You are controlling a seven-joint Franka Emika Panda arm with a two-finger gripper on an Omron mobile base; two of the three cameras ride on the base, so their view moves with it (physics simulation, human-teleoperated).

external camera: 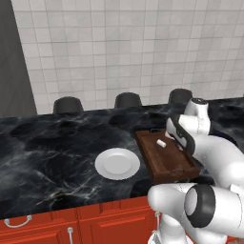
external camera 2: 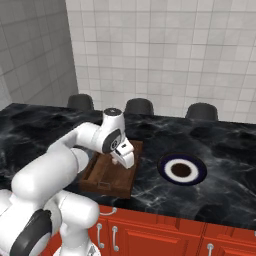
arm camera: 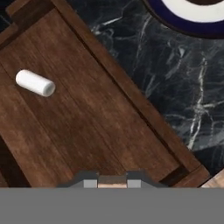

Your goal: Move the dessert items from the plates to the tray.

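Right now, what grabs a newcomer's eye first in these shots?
The white arm bent over the dark wooden tray, its gripper just above the tray floor with nothing between the tips. A white oblong piece already lies in the tray. The plain white plate and navy-rimmed plate flank it on black marble.

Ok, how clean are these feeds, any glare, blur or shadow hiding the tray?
Left base view: soft and blocky, tray dim but readable, arm covering its right side, white piece distinct. Right base view: even light, no glare, hand hiding the tray's middle. Hand view: sharpest, wood grain clear, white piece casting a faint shadow, navy plate cropped at the top.
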